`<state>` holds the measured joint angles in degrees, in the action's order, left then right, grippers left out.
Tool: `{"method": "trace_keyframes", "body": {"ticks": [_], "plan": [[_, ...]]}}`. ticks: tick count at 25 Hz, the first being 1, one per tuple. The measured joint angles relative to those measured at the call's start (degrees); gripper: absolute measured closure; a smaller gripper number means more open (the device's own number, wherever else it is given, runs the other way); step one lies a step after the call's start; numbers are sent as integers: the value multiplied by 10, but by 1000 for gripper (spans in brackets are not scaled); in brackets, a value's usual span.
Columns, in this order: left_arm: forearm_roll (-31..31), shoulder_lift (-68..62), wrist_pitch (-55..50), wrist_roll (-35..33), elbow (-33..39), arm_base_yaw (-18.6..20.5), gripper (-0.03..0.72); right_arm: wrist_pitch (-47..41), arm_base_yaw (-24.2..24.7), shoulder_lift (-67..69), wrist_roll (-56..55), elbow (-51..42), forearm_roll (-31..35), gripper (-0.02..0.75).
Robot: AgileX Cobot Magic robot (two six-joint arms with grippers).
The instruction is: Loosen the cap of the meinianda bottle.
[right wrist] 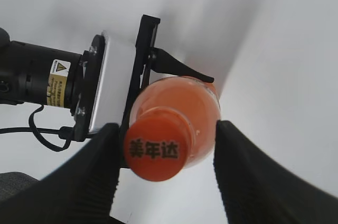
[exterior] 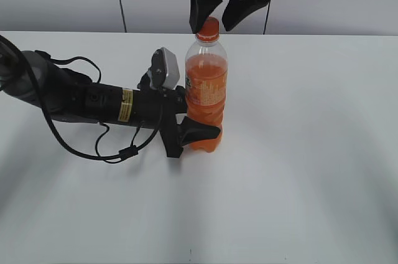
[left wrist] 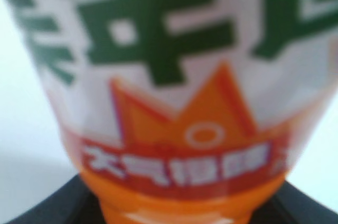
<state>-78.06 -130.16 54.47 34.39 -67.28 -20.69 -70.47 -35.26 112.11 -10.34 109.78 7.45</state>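
A: Bottle (exterior: pixel 205 89) pos?
B: Upright on table (exterior: pixel 311 152), mid. L gripper (exterior: pixel 198 132) clamped on lower body.
A: R gripper (exterior: pixel 214 12)?
B: Above, fingers apart, straddling cap (right wrist: pixel 155 151).

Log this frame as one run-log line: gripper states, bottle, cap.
left gripper: shut on clear plastic orange-drink bottle, upright | right gripper: open, straddling small round orange screw cap, no contact | cap: on

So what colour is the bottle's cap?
Orange, with small dark print on top of the cap; the right wrist view shows it best.
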Motion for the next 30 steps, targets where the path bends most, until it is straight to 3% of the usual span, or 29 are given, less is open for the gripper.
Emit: {"method": "trace_keyframes", "body": {"ticks": [5, 13, 21, 30], "plan": [[1, 0, 0, 0, 0, 0, 286, 3, 0, 3, 0, 0, 3, 454], [1, 0, -1, 1, 0, 0, 286, 4, 0, 3, 55, 0, 4, 461], [1, 0, -1, 1, 0, 0, 286, 4, 0, 3, 428, 0, 8, 466], [1, 0, -1, 1, 0, 0, 286, 3, 0, 2, 758, 1, 9, 466]]}}
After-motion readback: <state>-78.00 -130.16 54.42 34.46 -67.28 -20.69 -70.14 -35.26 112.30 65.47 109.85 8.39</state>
